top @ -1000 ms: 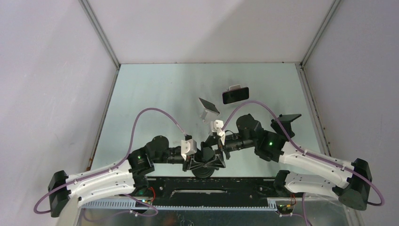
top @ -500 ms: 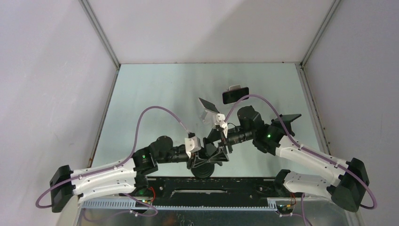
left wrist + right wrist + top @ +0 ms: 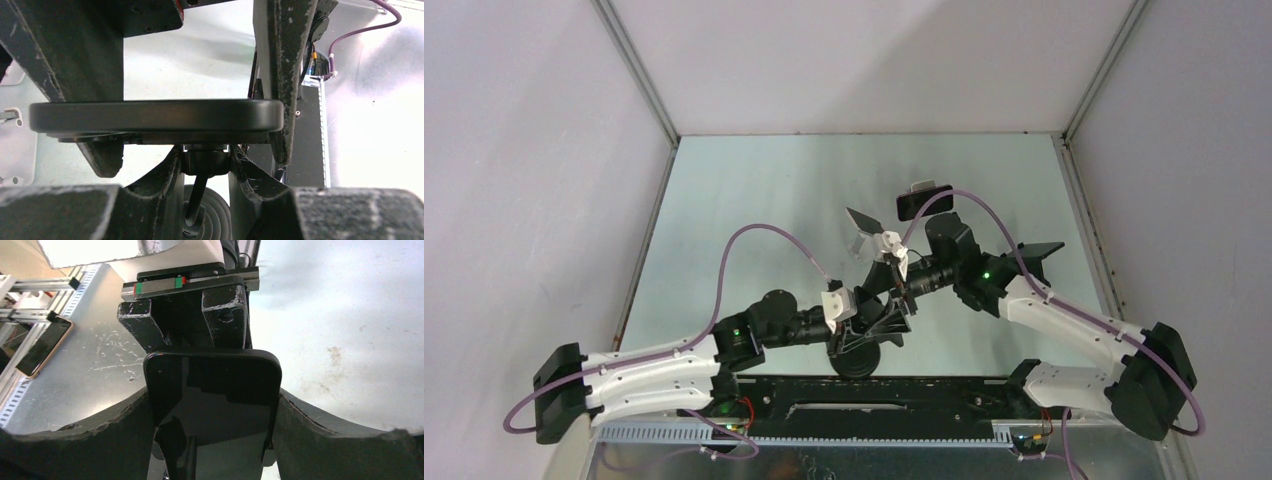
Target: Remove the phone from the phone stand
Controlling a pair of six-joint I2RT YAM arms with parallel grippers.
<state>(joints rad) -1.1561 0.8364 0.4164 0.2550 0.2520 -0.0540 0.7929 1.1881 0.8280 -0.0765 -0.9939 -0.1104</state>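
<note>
The black phone (image 3: 215, 400) is between my right gripper's (image 3: 212, 407) fingers, which press on its two long edges. In the left wrist view the phone (image 3: 155, 116) shows edge-on as a dark slab, lying across the stand's head. My left gripper (image 3: 205, 160) is shut on the phone stand's black neck joint (image 3: 205, 162), and the stand's round base (image 3: 212, 215) is below it. In the top view both grippers meet at the stand (image 3: 856, 358) near the table's front edge, the left gripper (image 3: 876, 325) just below the right gripper (image 3: 886, 300).
A second dark phone on a small stand (image 3: 921, 202) is at the back. A tilted grey stand (image 3: 865, 228) is just beyond the right wrist. A black bracket (image 3: 1036, 255) lies at the right. A phone in an orange case (image 3: 42, 347) lies off the table.
Both wrists have shifted slightly away from the bases. The right arm has swung in toward the middle. Both grips look unchanged.
</note>
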